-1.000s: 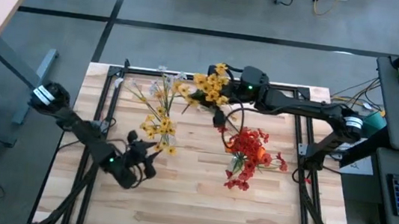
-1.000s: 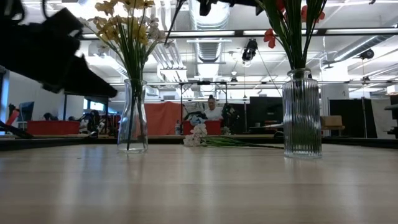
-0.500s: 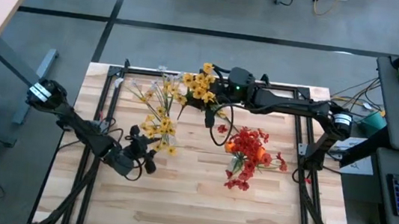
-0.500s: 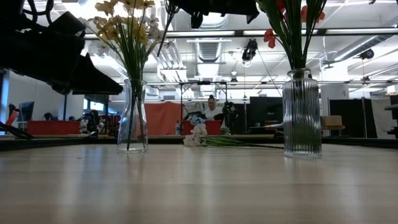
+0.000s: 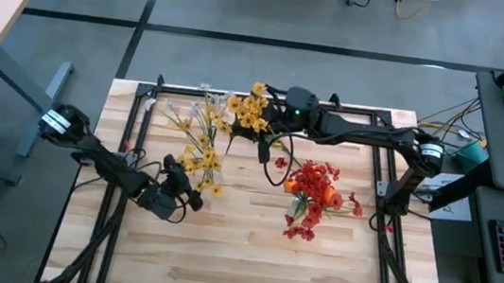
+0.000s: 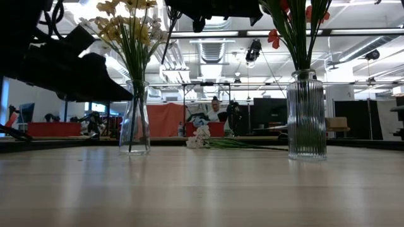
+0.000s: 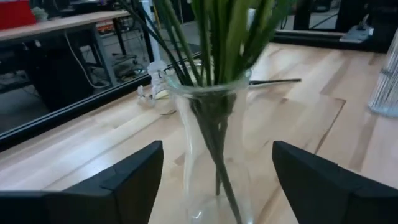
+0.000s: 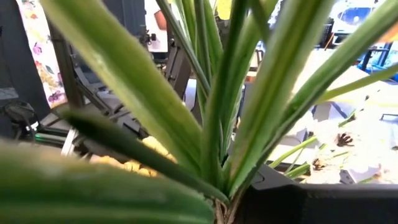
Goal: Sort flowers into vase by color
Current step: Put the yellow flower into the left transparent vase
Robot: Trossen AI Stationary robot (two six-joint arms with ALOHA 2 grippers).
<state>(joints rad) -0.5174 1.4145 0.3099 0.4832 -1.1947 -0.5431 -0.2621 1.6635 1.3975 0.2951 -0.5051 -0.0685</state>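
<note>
While the left gripper [image 5: 191, 195] hangs low over the near-left part of the desk [image 5: 247, 265], its jaws stand released and empty, spread to either side of the clear vase [image 7: 214, 143] that the left wrist view shows straight ahead. That left vase already holds yellow and pale flowers [image 5: 203, 136], their green stalks bunched in its neck. Just beyond it, at the far edge, a few loose white flowers [image 6: 202, 137] lie flat on the desk, their stalks running off toward the right.

Further right and farther back, the right gripper [image 5: 268, 129] is clenched on a yellow-orange spray [image 5: 254, 108], holding it in the air between the two vases, nearer the left one; the stalk hangs below the jaws and long green leaves fill the right wrist view. To the right stands the ribbed vase [image 6: 307, 113] with the red flowers [image 5: 314, 194], apart from both arms.

The step in hand looks like delivery of the yellow spray to the vase of matching colour. The next move probably calls for carrying it on leftward until the stalk end is over the neck, then lowering it among the stalks already there before letting go. The neck is crowded, so the stalk could catch on the rim.
</note>
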